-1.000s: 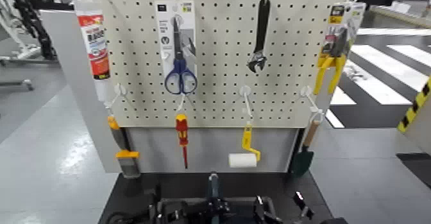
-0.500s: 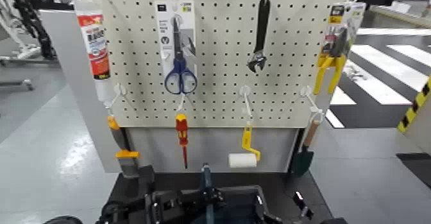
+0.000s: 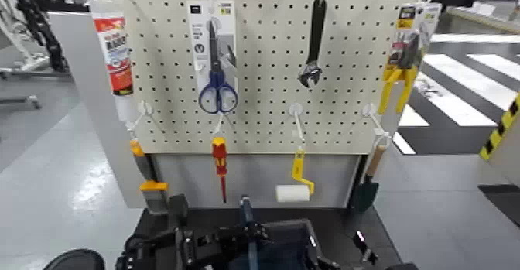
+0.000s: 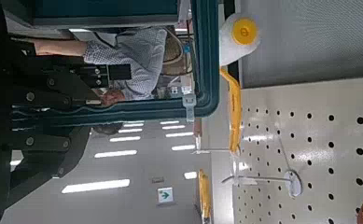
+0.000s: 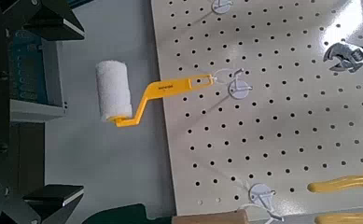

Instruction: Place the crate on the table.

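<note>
The crate (image 3: 285, 240), dark navy with a black rim and an upright blue-grey handle bar (image 3: 247, 217), shows at the bottom of the head view, over the front of the black table (image 3: 346, 220). My left gripper (image 3: 183, 247) is shut on the crate's left rim, whose teal edge shows in the left wrist view (image 4: 205, 56). My right gripper (image 5: 75, 110) has its fingers on either side of the crate's ribbed wall (image 5: 25, 70). The crate's underside and lower walls are out of view, so I cannot tell whether it touches the table.
A cream pegboard (image 3: 263, 64) backs the table, hung with scissors (image 3: 217, 87), a wrench (image 3: 313, 45), a red screwdriver (image 3: 220, 165), a yellow paint roller (image 3: 294, 189) and pliers (image 3: 402, 64). A person in a checked shirt (image 4: 137, 61) shows in the left wrist view.
The crate and its handle bar have risen and shifted left in the head view. My left gripper and arm have come further into view at the bottom left.
</note>
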`<state>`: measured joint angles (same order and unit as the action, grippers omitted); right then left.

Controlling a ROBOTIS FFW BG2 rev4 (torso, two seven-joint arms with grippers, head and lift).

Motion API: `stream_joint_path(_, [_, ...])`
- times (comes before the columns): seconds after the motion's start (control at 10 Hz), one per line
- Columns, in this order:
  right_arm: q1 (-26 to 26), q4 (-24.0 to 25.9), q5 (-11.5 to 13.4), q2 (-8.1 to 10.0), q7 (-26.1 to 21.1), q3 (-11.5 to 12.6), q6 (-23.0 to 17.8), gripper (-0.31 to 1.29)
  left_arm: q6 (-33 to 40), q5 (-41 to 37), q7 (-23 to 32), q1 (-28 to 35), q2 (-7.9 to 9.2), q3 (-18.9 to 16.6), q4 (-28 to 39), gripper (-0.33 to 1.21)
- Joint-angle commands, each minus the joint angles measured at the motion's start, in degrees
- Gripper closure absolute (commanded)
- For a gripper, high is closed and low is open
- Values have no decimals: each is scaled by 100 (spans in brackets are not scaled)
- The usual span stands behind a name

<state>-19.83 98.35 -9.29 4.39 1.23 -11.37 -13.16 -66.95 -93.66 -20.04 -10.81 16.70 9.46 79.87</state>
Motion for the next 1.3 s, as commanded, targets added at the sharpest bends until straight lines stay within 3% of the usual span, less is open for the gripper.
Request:
stream_joint_path(0.1, [6,-9,-11,0,0,-6,-3,14,-107,172,-175,-246,62,143,-235,118])
stream_joint_path(0.6, [41,-62,-46,0,0,-41,-55,14,-204,497,-659,-730,238,513,-745,119])
stream_joint_path(1.3, [94,-141,-108,27,9,-85,-161,14,-151,1060,-1546,-1327,317,1049,-1298,119])
